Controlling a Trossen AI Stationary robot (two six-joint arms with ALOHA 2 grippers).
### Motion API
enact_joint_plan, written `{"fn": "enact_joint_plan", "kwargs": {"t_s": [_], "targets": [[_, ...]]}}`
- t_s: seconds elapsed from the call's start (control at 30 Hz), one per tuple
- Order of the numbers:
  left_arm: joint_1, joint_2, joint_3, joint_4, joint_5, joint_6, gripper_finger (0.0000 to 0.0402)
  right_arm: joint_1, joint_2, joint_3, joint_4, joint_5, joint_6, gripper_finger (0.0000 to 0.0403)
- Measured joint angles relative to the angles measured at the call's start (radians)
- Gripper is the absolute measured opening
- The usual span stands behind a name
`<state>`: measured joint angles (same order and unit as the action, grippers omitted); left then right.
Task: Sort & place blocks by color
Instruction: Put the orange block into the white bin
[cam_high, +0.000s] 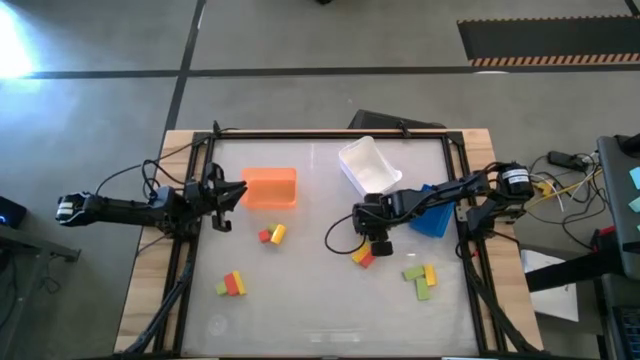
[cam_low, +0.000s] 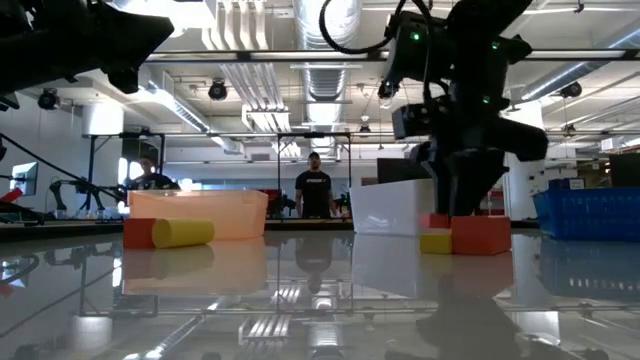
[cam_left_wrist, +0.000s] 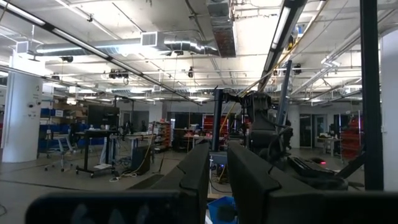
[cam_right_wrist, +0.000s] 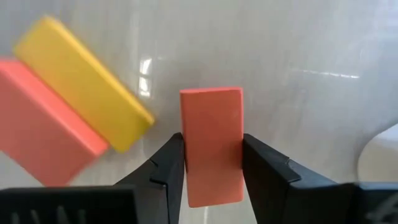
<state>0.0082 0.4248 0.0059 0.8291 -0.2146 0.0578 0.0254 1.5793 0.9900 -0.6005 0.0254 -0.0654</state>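
Small red, yellow and light green blocks lie in loose groups on the glossy table: two green, red and yellow groups (cam_high: 232, 285), green and yellow ones (cam_high: 420, 277), and a yellow and red pair (cam_high: 362, 256) beside my right gripper (cam_high: 379, 240). That gripper points down at the table's middle, shut on a red block (cam_right_wrist: 211, 146). The yellow block (cam_right_wrist: 84, 90) and red block (cam_right_wrist: 43, 121) lie flat just beside it. My left gripper (cam_high: 228, 197) waits by the orange bin, pointing level, its fingers a narrow gap apart. My right gripper pinches the red block between its two fingers (cam_right_wrist: 171, 165), one on each long side (cam_right_wrist: 186, 155), coming from above and pointing down. The fingers lie across the block's width. Whether the block is lifted or still on the table, I cannot tell.
The orange bin (cam_high: 270, 187) stands left of centre toward the far edge, the white bin (cam_high: 368, 167) right of it, and the blue bin (cam_high: 432, 215) partly under the right arm. A black frame (cam_high: 330, 135) rims the table. People (cam_low: 315, 190) stand in the room behind.
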Motion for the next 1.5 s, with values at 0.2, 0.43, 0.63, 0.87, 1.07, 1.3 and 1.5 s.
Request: {"fn": "enact_joint_plan", "kwargs": {"t_s": [0.2, 0.43, 0.63, 0.87, 1.07, 1.3, 1.5], "targets": [[0.000, 0.000, 0.000, 0.000, 0.000, 0.000, 0.0042, 0.000, -0.001, 0.071, -0.023, 0.001, 0.060, 0.0124], [0.000, 0.000, 0.000, 0.000, 0.000, -0.001, 0.0042, 0.000, -0.002, 0.167, -0.033, 0.044, 0.135, 0.0121], [0.000, 0.000, 0.000, 0.000, 0.000, -0.001, 0.0042, 0.000, -0.003, 0.270, -0.088, 0.180, 0.231, 0.0126], [0.000, 0.000, 0.000, 0.000, 0.000, -0.002, 0.0042, -0.037, -0.003, 0.372, -0.161, 0.237, 0.302, 0.0123], [0.000, 0.000, 0.000, 0.000, 0.000, -0.003, 0.0042, -0.099, -0.003, 0.401, -0.181, 0.237, 0.318, 0.0126], [0.000, 0.000, 0.000, 0.000, 0.000, -0.003, 0.0042, -0.222, -0.003, 0.407, -0.215, 0.238, 0.317, 0.0123], [0.000, 0.000, 0.000, 0.000, 0.000, -0.003, 0.0042, -0.341, 0.004, 0.404, -0.247, 0.238, 0.318, 0.0125]]}}
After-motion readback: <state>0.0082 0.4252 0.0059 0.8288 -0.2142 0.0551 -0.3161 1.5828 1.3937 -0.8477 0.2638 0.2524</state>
